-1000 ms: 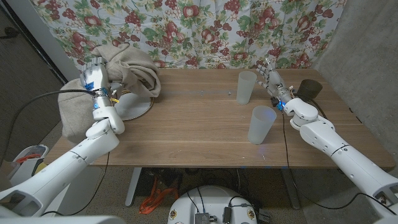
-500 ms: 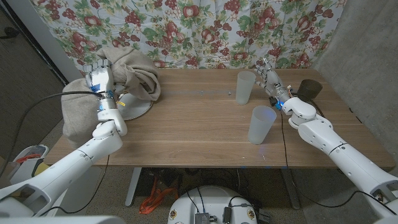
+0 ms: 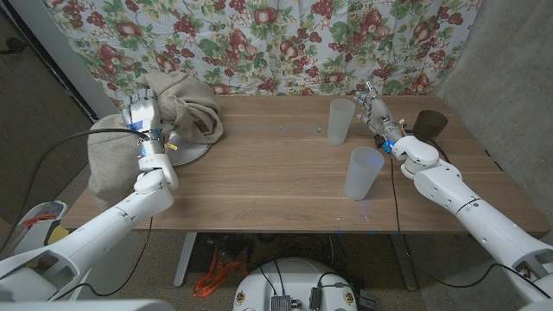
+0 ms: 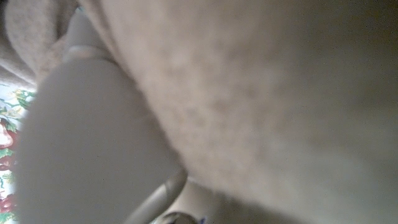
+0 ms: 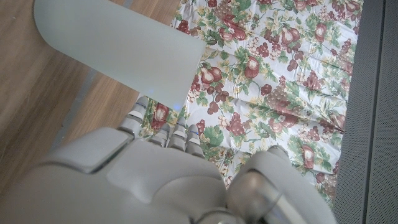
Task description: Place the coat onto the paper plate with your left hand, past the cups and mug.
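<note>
The table (image 3: 276, 186) spans most of the head view, a floral curtain (image 3: 285, 43) hanging behind its far edge. A broad stretch of bare wood lies open through the middle, between the things at the far left and those at the right.

The coat (image 3: 177, 108), a beige heap, sits at the far left corner, bunched over the far part of the paper plate (image 3: 192, 152), with a large fold hanging off the table's left edge. In the left wrist view the coat (image 4: 261, 99) is a blur pressed close to the lens.

The left arm comes in from the near left corner and rises along the left edge; the left hand (image 3: 140, 112) is held up against the coat's left side, its back toward the camera. Whether its fingers grip the cloth cannot be told.

The right arm stretches from the near right corner toward the far right. The right hand (image 3: 378, 111) stands with fingers spread, holding nothing, just right of the far cup (image 3: 342, 121).

The near cup (image 3: 363, 173) stands nearer, right of centre. A dark mug (image 3: 430, 123) sits by the far right edge, beyond the right hand.
</note>
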